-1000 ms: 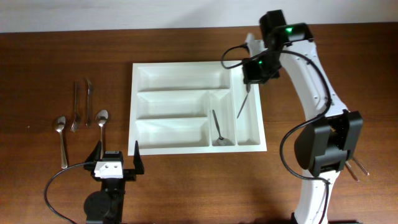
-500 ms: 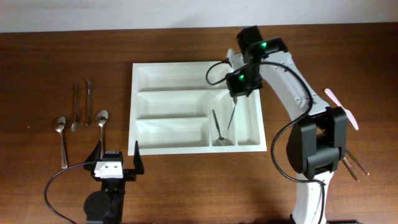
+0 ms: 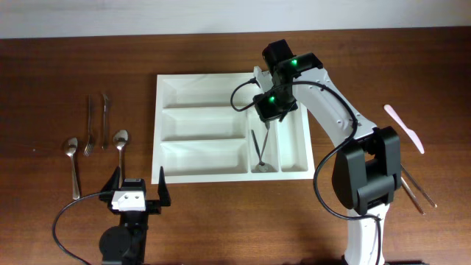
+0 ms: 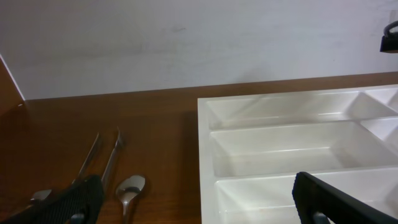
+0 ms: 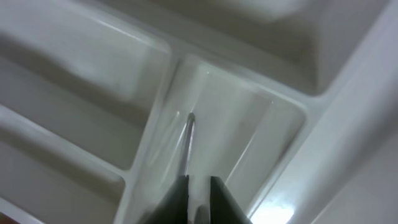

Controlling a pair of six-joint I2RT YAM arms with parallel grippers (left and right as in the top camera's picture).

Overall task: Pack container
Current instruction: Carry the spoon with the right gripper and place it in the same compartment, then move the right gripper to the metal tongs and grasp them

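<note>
The container (image 3: pixel 213 93) is a large white cutlery tray in the middle of the table, also seen in the left wrist view (image 4: pixel 280 143). My right gripper (image 3: pixel 268 118) hovers over its narrow upright compartment, where a spoon (image 3: pixel 258 151) lies. In the right wrist view the jaws of this gripper (image 5: pixel 199 180) stand slightly apart. A thin metal utensil (image 5: pixel 188 140) runs from the inner edge of the left finger down into the compartment. My left gripper (image 3: pixel 137 188) rests wide open near the table's front, left of the tray, and holds nothing (image 4: pixel 202 208).
Left of the tray lie a fork (image 3: pixel 89 125), a knife (image 3: pixel 105 118) and two spoons (image 3: pixel 121 143) (image 3: pixel 72 162). A pink utensil (image 3: pixel 405 129) and thin sticks (image 3: pixel 416 193) lie at the right, by the right arm's base.
The right arm has swung left with the utensil, from the tray's rightmost compartment to above the narrow one. Its jaws have begun to part. The left arm has not moved.
</note>
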